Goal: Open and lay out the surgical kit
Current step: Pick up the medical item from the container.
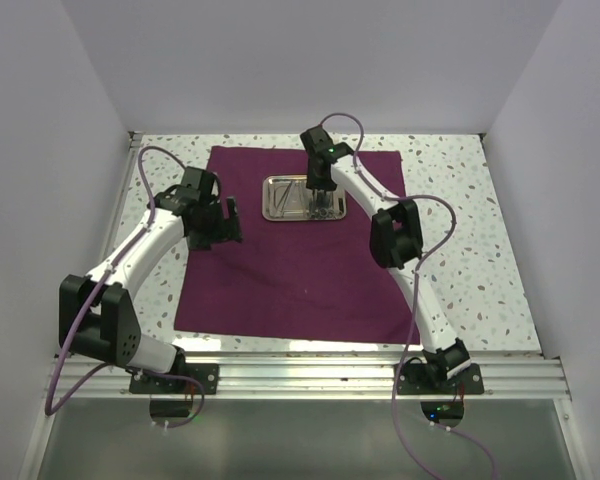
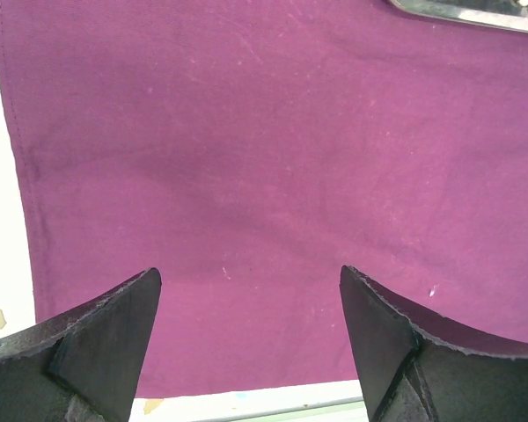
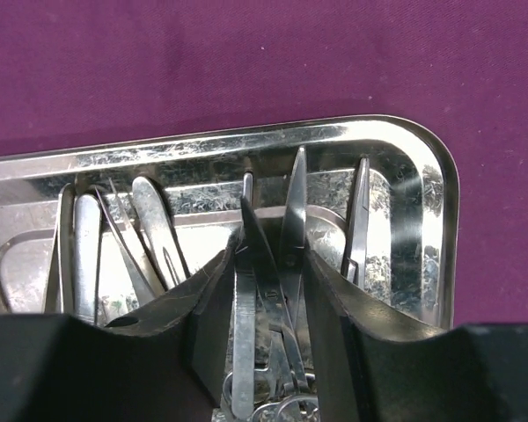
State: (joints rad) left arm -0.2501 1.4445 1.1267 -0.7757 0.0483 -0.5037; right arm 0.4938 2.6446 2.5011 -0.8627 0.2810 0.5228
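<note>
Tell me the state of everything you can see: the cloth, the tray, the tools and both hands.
cloth, unfolded, flat on the table
tray, on the cloth, full
tweezers, lying in the tray, untouched
scissors, lying in the tray
left hand, open, empty, above the cloth
right hand, lowered into the tray, fingers either side of the scissors, grip unclear

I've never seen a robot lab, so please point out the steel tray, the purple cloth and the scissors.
steel tray (image 3: 202, 151): right wrist view, far rim.
purple cloth (image 1: 280, 290): top external view, bare near part.
scissors (image 3: 292, 220): right wrist view, wider blade.
</note>
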